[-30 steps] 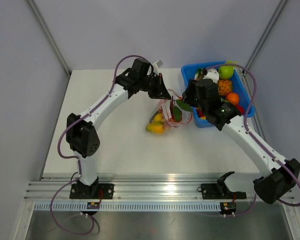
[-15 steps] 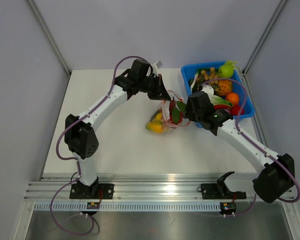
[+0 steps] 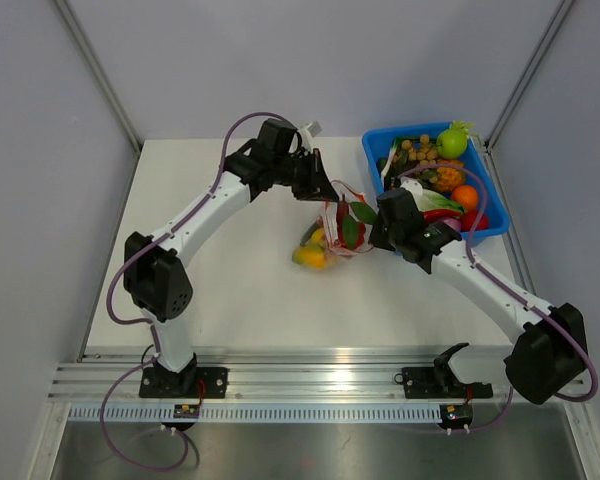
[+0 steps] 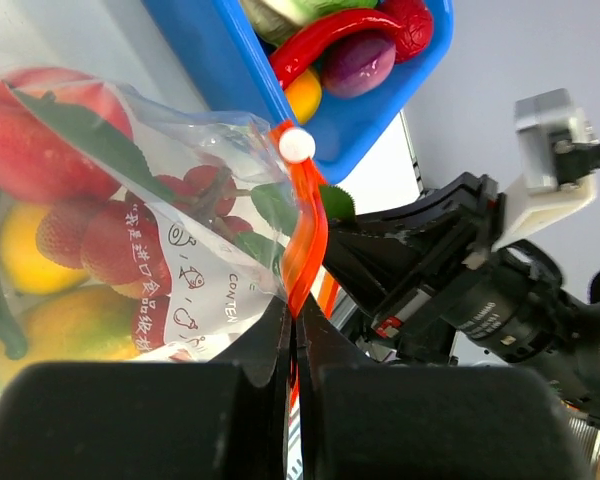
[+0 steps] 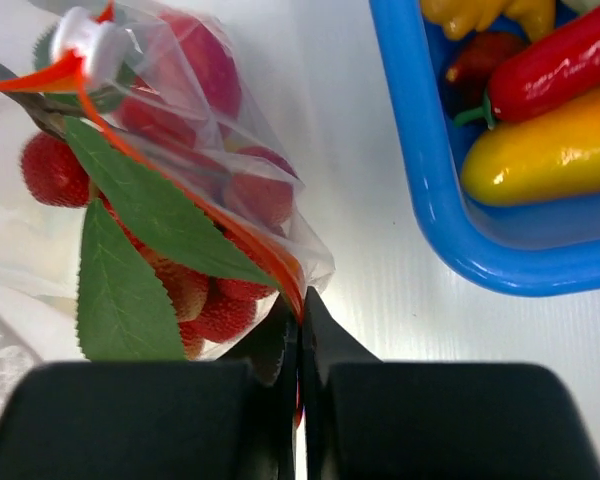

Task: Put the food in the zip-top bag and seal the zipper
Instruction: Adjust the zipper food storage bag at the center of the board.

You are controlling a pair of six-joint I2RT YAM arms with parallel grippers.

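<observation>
Status: both jaws are fully closed on the zipper (image 4: 308, 230), one pinch at each end, nothing else in either grip. The zip-top bag (image 3: 330, 235) lies mid-surface, just beside the blue bin (image 3: 371, 160), which is at its 2 o'clock. In the top view the left jaws hold the mouth from 12 o'clock and the right jaws from 3 o'clock. My read is that the two-point grip is there to hold the mouth spread open, so the rim stays apart rather than folding with the crinkly film. The white slider (image 4: 297, 145) sits on the strip between the two pinches, up from each one in its own wrist view. I can't tell from these views whether the track behind it is mated. The food (image 5: 235, 195) is in the bag: red berries with green leaves up near the mouth, yellow and orange pieces lower down. More toy produce (image 3: 450, 180) sits in the bin, so you'd want to confirm loading is done before sealing. One risk is the leaf (image 5: 155, 205) lying right against the strip, which could get caught in the track.
</observation>
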